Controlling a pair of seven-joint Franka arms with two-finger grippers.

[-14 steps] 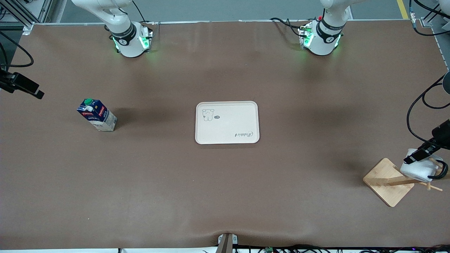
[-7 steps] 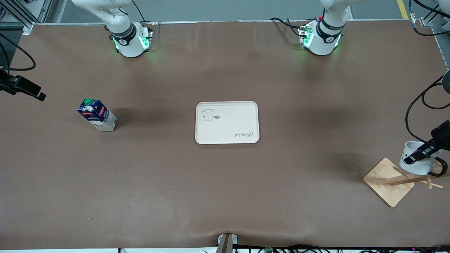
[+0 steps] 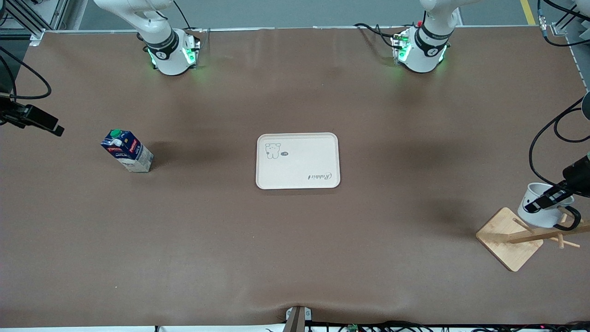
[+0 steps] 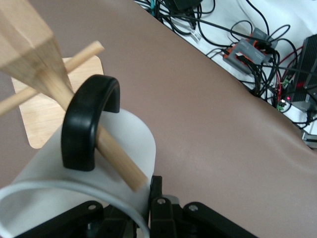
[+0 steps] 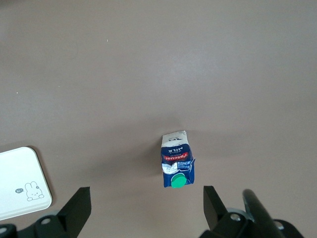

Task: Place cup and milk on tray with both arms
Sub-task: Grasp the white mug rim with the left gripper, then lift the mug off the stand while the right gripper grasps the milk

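Brown table's tray point(image 3: 298, 161) sits bare: left gripper point(image 3: 547, 199) clamps the cup point(image 3: 538, 213) on its wooden rack point(image 3: 516, 237), right gripper point(image 3: 51, 127) hangs spread above the milk point(image 3: 127, 151).

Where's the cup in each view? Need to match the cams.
Front view: cup at the left arm's end of the table, clamped at the rim by the left gripper, its handle on a peg of the wooden rack.
Left wrist view: cup fills the foreground, peg through its black handle.
Right wrist view: not in it.
Shared landmark: the wooden rack, in the front and left wrist views.
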